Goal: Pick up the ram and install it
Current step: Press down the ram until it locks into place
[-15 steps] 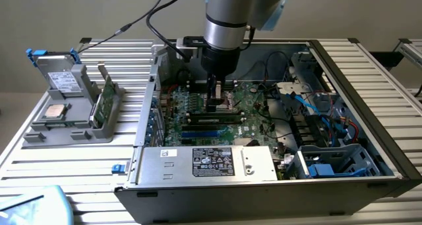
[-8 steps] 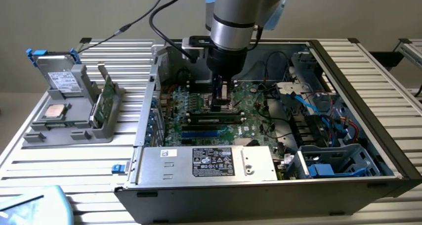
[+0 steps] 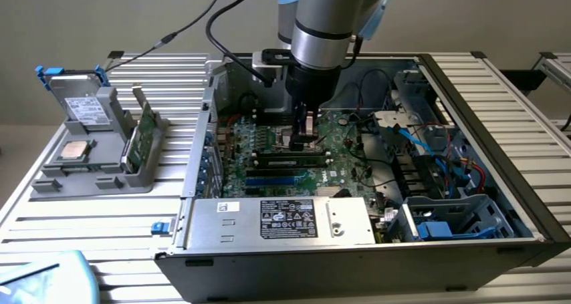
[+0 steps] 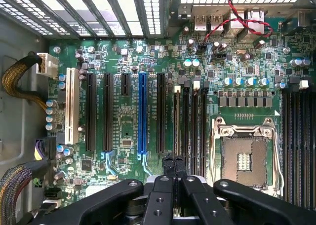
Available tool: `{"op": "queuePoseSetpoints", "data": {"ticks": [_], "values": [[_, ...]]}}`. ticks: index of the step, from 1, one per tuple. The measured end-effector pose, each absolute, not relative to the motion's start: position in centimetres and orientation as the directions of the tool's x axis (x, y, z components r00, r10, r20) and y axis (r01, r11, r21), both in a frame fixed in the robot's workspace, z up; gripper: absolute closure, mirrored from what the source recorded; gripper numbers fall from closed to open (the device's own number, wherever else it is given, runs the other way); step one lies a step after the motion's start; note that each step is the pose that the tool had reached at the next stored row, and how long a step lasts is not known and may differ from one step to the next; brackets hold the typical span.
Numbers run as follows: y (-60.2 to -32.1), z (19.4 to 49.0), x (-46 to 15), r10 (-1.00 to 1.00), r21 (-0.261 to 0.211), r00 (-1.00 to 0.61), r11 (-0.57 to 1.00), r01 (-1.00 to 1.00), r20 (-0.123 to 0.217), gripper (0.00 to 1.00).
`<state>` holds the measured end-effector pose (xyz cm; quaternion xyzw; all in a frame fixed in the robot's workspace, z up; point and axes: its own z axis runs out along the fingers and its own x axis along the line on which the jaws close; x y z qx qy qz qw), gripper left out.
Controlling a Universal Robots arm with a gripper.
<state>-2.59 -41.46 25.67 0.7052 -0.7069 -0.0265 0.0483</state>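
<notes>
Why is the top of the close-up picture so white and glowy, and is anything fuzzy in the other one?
In the wrist view, light glares through the case's slotted wall, while the motherboard stays evenly lit and crisp. In the exterior view, the pale blue thing at the corner is blurred, and the power supply shines bright.

The arm (image 3: 321,17) is a silver cylinder with black bands, light-blue joint caps, black cables and a black screw-fastened gripper (image 4: 174,173).

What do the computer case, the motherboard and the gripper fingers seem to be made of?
Computer case: likely sheet metal, with dull grey folded walls.
Motherboard: green laminate board, glossy, with printed traces and soldered parts.
Gripper fingers: matt black, metal or plastic; the look leaves it open.
</notes>
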Motion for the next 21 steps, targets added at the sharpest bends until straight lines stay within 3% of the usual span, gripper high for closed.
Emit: {"op": "queuePoseSetpoints", "data": {"ticks": [12,21], "values": [[-41.44,25.67,-2.59,-0.999,0.106,-0.007,0.010,-0.994,0.031,0.89],[-41.44,25.31,-2.59,-0.990,0.105,-0.134,0.137,-0.985,0.033,0.89]]}}
